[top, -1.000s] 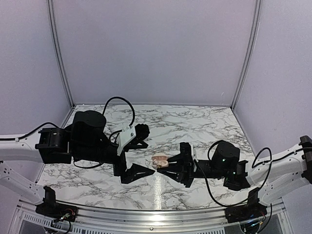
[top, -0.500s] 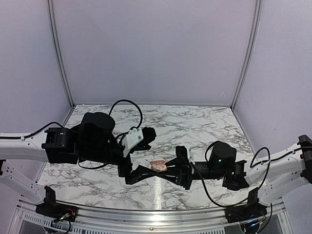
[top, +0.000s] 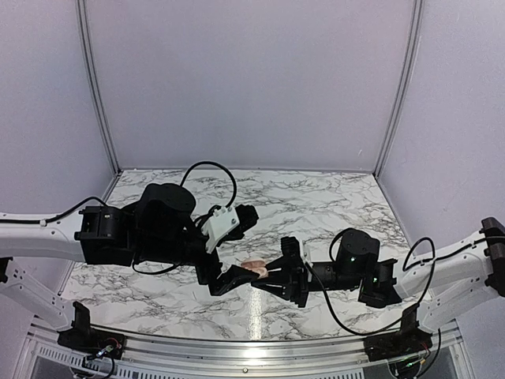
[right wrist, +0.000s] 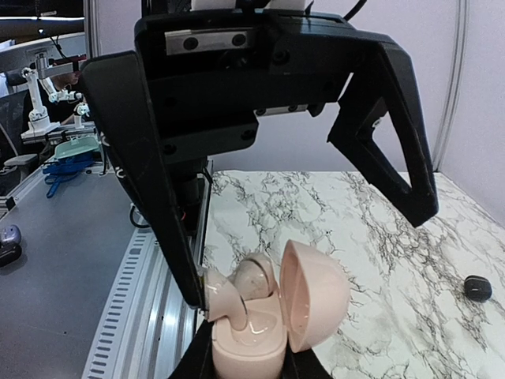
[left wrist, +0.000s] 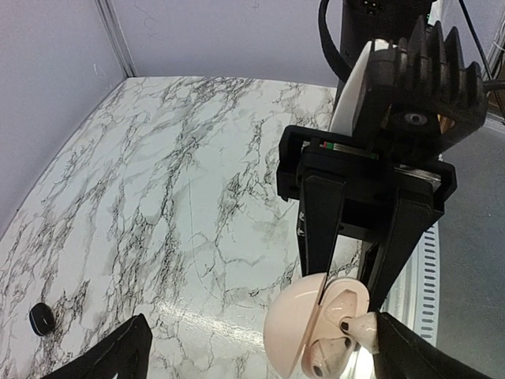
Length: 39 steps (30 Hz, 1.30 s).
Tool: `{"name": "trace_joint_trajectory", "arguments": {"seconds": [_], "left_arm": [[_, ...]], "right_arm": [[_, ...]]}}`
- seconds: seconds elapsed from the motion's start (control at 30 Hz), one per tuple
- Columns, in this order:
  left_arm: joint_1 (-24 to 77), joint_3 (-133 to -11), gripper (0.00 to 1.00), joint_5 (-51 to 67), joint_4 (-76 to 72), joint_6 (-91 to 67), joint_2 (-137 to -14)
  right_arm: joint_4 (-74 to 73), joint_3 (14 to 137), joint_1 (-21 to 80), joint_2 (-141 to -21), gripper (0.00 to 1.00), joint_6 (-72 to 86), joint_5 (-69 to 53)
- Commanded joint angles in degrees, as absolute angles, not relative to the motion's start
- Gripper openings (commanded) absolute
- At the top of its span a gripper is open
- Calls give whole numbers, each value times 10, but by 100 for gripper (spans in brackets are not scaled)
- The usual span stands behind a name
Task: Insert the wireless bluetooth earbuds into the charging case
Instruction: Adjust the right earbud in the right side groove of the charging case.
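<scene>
The charging case (right wrist: 245, 347) is pale pink and its lid (right wrist: 316, 296) stands open. My right gripper (right wrist: 248, 365) is shut on the case's base and holds it above the table; both also show in the top view (top: 254, 266). One pink earbud (right wrist: 256, 278) sits in its well. A second pink earbud (right wrist: 226, 302) leans half in the other well, its back against one fingertip (right wrist: 193, 296) of my left gripper (right wrist: 308, 257). That gripper is wide open, straddling the case. In the left wrist view the case (left wrist: 300, 324) and this earbud (left wrist: 361, 328) sit between the right gripper's fingers (left wrist: 319, 237).
A small black round object (left wrist: 41, 318) lies on the marble table (left wrist: 173, 181), far from the case; it also shows in the right wrist view (right wrist: 476, 287). The table's metal front rail (right wrist: 134, 292) runs close below the case.
My left arm has moved right and closed in on the case, its lower finger now at the case's opening. My right gripper has moved slightly down with the case.
</scene>
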<state>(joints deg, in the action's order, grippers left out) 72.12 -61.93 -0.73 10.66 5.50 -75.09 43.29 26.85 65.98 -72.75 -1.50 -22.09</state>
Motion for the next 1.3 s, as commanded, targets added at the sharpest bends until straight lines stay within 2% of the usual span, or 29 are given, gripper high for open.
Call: {"name": "trace_joint_trajectory", "arguments": {"seconds": [0.0, 0.7, 1.27], "left_arm": [[723, -635, 99, -41, 109, 43, -760], [716, -642, 99, -90, 101, 4, -775], [711, -648, 99, -79, 92, -33, -788]], "right_arm": [[439, 294, 657, -732, 0, -12, -235], [444, 293, 668, -722, 0, -21, -215], [464, 278, 670, -699, 0, -19, -195]]}}
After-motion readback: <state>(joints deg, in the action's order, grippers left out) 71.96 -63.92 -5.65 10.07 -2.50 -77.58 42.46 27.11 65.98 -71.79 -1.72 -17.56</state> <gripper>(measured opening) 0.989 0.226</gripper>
